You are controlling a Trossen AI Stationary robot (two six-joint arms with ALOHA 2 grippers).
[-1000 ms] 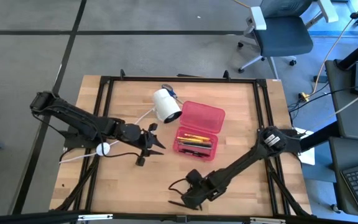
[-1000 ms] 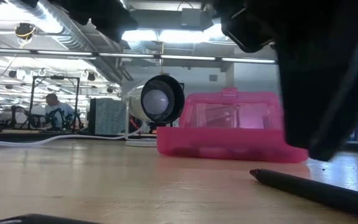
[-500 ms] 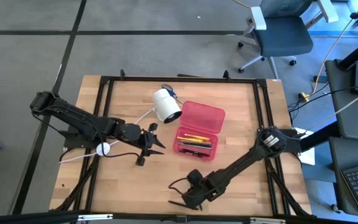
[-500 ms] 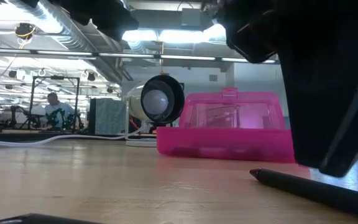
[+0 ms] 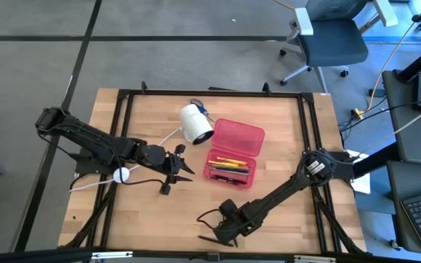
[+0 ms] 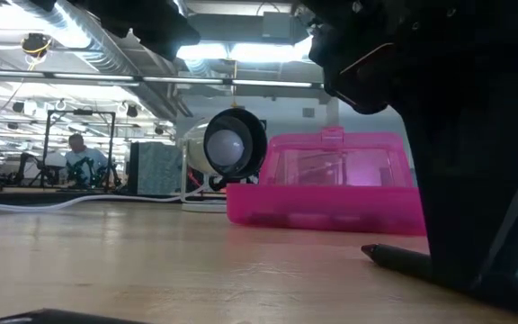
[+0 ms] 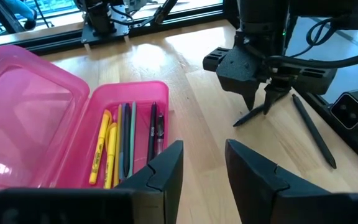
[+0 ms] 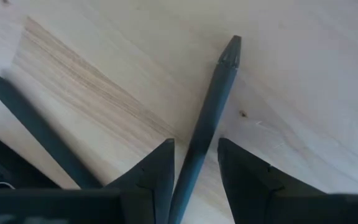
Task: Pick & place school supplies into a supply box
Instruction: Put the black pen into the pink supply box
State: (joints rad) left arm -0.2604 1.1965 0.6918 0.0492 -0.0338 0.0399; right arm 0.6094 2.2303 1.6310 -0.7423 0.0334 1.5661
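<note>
**Right gripper down on a dark pen near the front edge**

Starting from your left: the left gripper [image 5: 182, 170] is parked mid-table with its fingers apart and nothing between them, pointing at the supply box [image 5: 234, 150]. A white cable [image 5: 148, 152] runs under that arm to the white cylinder [image 5: 195, 123], which sits touching the box's back-left corner, so that side is crowded. The box lies open, lid propped up and leaning toward the back, with yellow, green and dark pens [image 7: 128, 144] already lined up in its tray.

Further right and toward the front edge, your right gripper [image 7: 261, 104] is tipped down onto the wood. In its own wrist view a dark pen [image 8: 205, 118] lies in the gap between the 2 fingers; they look slightly parted, not clamped on it. A second dark pen [image 7: 314, 130] lies just beside it on the table [image 5: 145, 212].

Versus 1 second ago, the right arm has dropped lower in the low view and now covers more of the pen there. The left arm, box and cylinder haven't budged.
</note>
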